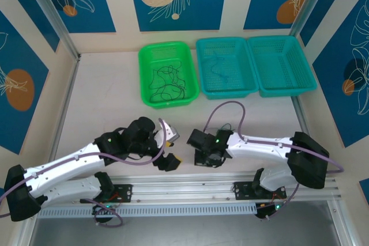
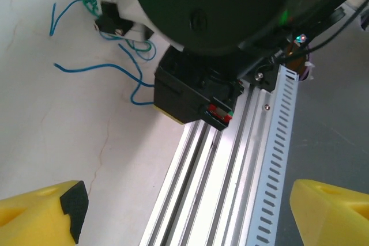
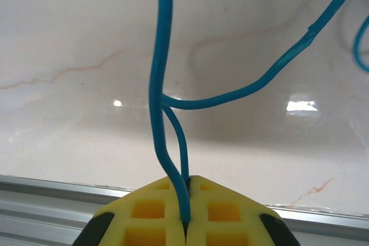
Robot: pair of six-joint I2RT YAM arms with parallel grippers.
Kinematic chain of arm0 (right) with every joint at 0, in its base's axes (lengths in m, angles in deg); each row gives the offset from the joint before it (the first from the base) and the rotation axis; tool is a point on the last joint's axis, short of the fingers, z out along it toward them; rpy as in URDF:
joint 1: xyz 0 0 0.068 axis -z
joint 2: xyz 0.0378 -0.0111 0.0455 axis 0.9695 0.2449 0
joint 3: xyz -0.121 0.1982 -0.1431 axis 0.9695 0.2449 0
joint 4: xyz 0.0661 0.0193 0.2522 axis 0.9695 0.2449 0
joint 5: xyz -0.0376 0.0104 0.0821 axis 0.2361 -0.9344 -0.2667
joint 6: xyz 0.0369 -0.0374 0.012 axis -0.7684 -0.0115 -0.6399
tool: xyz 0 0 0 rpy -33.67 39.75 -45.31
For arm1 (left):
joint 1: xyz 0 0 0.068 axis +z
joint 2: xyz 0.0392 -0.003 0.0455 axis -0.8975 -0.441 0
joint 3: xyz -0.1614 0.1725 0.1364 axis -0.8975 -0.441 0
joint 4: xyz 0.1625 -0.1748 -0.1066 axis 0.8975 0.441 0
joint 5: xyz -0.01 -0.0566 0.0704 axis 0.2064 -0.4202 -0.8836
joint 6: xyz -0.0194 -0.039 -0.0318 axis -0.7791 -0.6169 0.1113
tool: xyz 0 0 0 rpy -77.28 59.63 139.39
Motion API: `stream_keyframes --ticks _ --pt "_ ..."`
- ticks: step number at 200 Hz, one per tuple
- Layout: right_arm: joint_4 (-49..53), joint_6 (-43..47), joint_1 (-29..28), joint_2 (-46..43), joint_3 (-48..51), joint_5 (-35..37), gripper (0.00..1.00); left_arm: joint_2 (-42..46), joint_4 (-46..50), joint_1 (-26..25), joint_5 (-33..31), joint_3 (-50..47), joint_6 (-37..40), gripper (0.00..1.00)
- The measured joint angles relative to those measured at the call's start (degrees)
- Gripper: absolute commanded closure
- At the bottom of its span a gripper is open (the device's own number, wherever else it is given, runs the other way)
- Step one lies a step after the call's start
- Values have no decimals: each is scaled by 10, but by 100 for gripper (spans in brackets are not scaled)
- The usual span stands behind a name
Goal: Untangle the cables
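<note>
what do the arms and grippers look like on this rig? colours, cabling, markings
The left arm and right arm have white shells, black joint housings and a purple cable routed outside. A green light glows at each wrist. The right gripper has yellow fingertips with square recesses and black trim; the left gripper is the same yellow and black.

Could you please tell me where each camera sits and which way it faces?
Top external: above, behind the bases, looking down on table, green basket, two teal baskets; left arm and right arm show.
Left wrist: on the left arm, facing the right arm and aluminium rail; open left claw at bottom corners.
Right wrist: low, facing the table; right claw shut on the blue cable.
Both wrist views share that cable and rail.
</note>
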State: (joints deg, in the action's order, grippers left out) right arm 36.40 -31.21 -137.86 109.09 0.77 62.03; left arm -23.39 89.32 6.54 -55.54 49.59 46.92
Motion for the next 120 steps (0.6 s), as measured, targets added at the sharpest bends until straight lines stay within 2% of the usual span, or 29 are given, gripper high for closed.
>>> stream_keyframes --ticks 44,85,120 --pt "9 24 53 -118 0 17 100 10 -33 0 -17 -4 1 3" --pt "16 72 151 -211 -32 21 100 54 -114 0 -151 -37 -77 2" --pt "-5 141 268 -219 -89 6 100 83 -190 0 -208 -86 -137 2"
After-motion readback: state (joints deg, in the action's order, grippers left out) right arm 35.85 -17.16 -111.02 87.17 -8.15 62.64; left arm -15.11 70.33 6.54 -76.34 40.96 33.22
